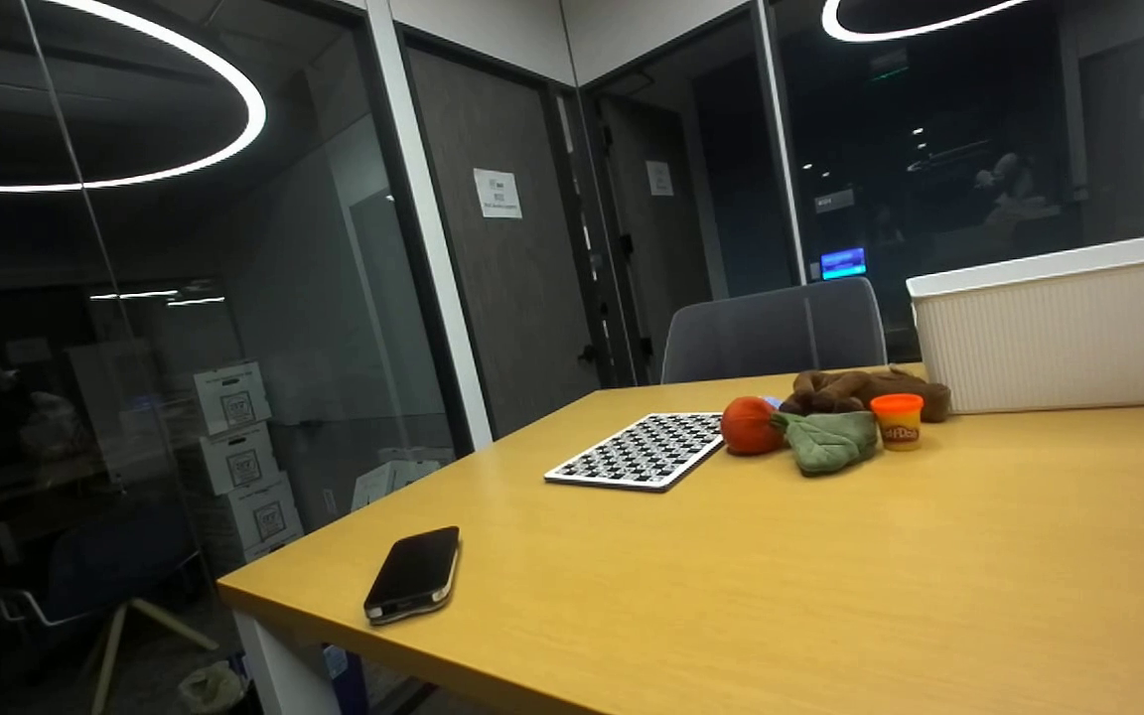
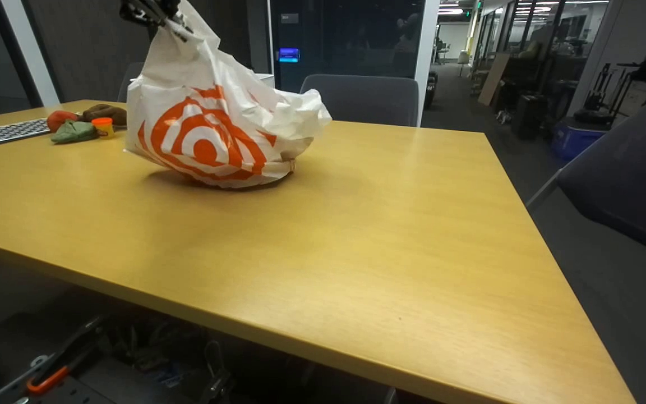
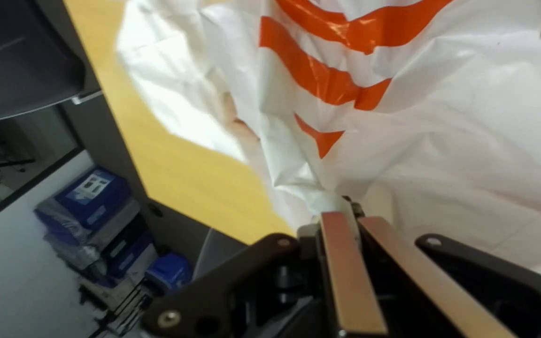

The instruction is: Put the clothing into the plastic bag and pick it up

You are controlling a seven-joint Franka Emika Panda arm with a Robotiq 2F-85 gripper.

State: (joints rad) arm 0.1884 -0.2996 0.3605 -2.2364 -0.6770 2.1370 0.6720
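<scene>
The plastic bag (image 2: 211,112) is held tilted, touching the tabletop (image 2: 356,235) or just above it — I can't tell which — with the clothing presumably inside, though hidden. The fingers (image 3: 350,272) pinch a fold of its upper end, likely so the load hangs below them; an off-centre grip would explain the drooping loose side. In an exterior view they slant down from the top, the arm behind unseen.
</scene>
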